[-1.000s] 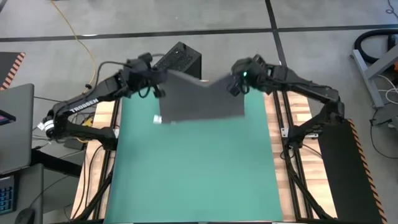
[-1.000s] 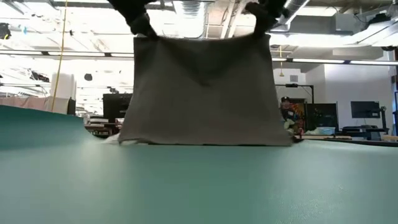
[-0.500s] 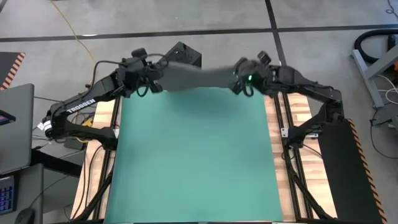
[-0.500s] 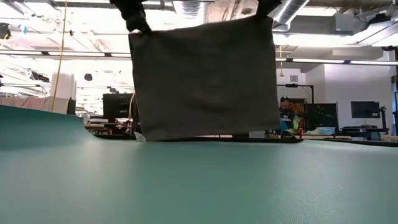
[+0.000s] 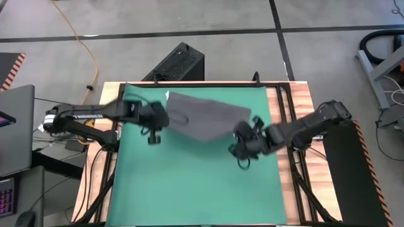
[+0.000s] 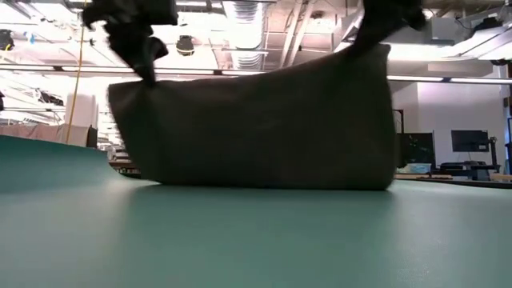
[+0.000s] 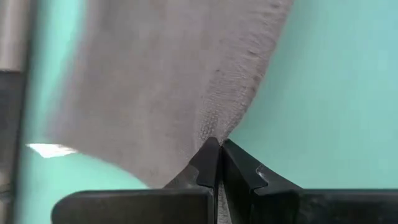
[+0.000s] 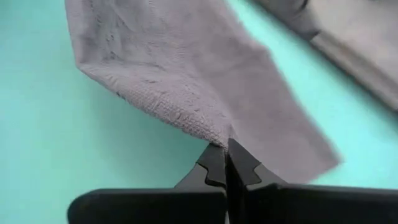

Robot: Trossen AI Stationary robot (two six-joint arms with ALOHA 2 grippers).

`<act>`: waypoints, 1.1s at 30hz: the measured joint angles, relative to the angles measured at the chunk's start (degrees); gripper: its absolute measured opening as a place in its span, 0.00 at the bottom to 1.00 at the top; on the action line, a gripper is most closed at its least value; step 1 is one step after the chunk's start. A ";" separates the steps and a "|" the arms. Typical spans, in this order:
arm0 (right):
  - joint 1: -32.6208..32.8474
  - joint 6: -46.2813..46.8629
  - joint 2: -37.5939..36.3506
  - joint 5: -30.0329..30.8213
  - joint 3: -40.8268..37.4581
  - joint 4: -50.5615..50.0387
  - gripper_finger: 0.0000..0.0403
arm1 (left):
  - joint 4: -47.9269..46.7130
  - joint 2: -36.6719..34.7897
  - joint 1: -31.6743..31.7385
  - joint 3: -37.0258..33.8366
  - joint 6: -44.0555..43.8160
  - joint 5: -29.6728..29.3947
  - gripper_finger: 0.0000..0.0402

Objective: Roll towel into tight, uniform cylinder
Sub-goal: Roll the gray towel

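Observation:
The dark grey towel (image 5: pixel 203 116) hangs stretched between my two grippers over the far half of the green mat (image 5: pixel 189 183). My left gripper (image 5: pixel 159 118) is shut on its left corner, and my right gripper (image 5: pixel 242 137) is shut on its right corner. In the low view the towel (image 6: pixel 256 128) sags, with its lower edge touching the mat (image 6: pixel 256 240). The left wrist view shows my left gripper (image 7: pixel 219 149) pinching the cloth (image 7: pixel 168 81). The right wrist view shows my right gripper (image 8: pixel 226 149) pinching the cloth (image 8: pixel 186 68). A small white tag (image 5: pixel 168 95) shows at the towel's far edge.
A black box (image 5: pixel 178 63) stands on the floor beyond the table's far edge. A laptop (image 5: pixel 16 129) sits on a stand to the left. Wooden table strips (image 5: pixel 297 107) flank the mat. The near half of the mat is bare.
Both grippers have swung the towel from high above the mat's far edge towards the near side and downwards. The towel's lower edge now rests on the mat; the right gripper came nearer than the left.

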 joint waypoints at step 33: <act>13.45 9.16 17.04 -23.25 -4.71 27.08 0.36 | 19.81 0.21 -25.34 -19.43 -22.02 8.67 0.34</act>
